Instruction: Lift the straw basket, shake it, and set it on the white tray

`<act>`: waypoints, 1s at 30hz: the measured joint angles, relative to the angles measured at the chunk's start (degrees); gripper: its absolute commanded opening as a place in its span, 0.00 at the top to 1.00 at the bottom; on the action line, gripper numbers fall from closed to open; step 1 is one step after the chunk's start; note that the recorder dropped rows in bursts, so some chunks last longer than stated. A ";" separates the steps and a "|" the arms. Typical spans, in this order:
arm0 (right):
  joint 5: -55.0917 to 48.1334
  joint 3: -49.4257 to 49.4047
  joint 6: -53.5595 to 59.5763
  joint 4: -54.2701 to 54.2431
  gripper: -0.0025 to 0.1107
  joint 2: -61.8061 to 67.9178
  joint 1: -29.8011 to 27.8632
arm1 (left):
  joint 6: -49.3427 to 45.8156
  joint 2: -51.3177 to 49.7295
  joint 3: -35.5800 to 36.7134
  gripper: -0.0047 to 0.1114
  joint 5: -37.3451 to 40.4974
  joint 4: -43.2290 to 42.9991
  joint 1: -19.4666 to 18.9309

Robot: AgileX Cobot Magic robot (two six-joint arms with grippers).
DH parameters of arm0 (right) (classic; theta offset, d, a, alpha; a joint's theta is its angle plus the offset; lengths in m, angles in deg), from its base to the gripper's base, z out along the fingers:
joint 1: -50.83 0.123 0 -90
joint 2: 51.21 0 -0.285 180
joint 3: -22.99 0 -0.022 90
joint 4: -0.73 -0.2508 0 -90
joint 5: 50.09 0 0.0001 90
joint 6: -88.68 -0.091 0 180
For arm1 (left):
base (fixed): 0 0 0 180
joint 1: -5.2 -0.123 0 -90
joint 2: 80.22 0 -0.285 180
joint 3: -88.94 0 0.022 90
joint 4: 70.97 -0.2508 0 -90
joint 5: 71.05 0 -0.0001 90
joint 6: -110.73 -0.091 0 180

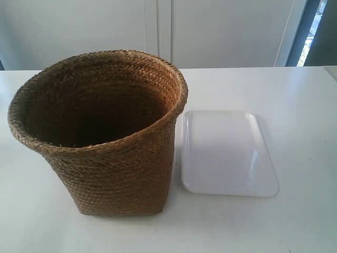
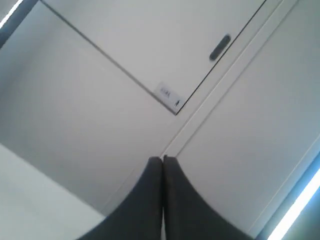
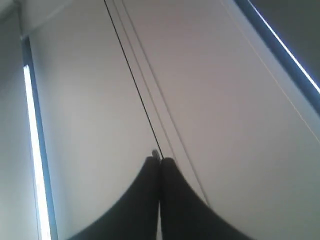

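The straw basket [image 1: 105, 137] stands upright on the white table, left of centre in the exterior view, its wide rim open and its inside dark. The white tray [image 1: 226, 153] lies flat just to its right, almost touching the basket's side and holding nothing. Neither arm appears in the exterior view. My left gripper [image 2: 162, 159] is shut with nothing between its dark fingers and faces white cabinet doors. My right gripper [image 3: 160, 160] is likewise shut and empty, facing white panels. Basket and tray are out of both wrist views.
The white table [image 1: 295, 95] runs back to white cabinet doors [image 1: 221, 31]. A dark window strip [image 1: 316, 26] shows at the far right. A dark handle [image 2: 220, 47] and a small label [image 2: 169, 96] sit on the cabinet in the left wrist view.
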 measured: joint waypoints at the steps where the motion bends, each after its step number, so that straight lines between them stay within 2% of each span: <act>1: 4.29 0.00 -0.36 -0.43 0.98 -0.02 0.00 | 0.39 0.00 0.00 0.96 -4.00 0.13 0.00; 3: 9.54 0.00 -0.49 -1.13 0.98 -0.12 0.00 | 3.29 0.04 0.00 0.96 -9.08 0.13 0.00; 4: 12.02 0.00 -0.49 -1.76 0.98 -0.12 0.00 | 9.08 0.04 0.00 0.96 -10.66 0.36 0.00; 6: 13.03 0.00 -0.49 -4.05 0.98 -0.12 0.00 | 19.06 0.04 0.00 0.96 -12.63 1.36 0.00; 8: 11.26 0.00 -0.72 -7.35 0.98 -0.12 0.00 | 21.92 0.04 0.00 0.96 -13.68 1.46 0.00; 13: 5.63 0.00 -4.11 -11.95 0.98 -0.12 0.00 | 23.12 0.13 0.00 0.96 -17.85 1.46 0.00; 22: -2.58 0.00 1.69 -13.59 0.98 -0.12 0.00 | 23.35 0.13 0.00 0.96 -23.13 1.46 0.00; 27: -13.45 3.92 1.98 -13.70 0.98 -0.12 0.00 | 20.94 0.13 0.00 0.96 -25.84 2.06 0.00; 30: -20.50 7.51 2.92 -13.70 0.98 -0.01 0.00 | 18.52 0.13 0.00 0.96 -24.66 3.47 0.00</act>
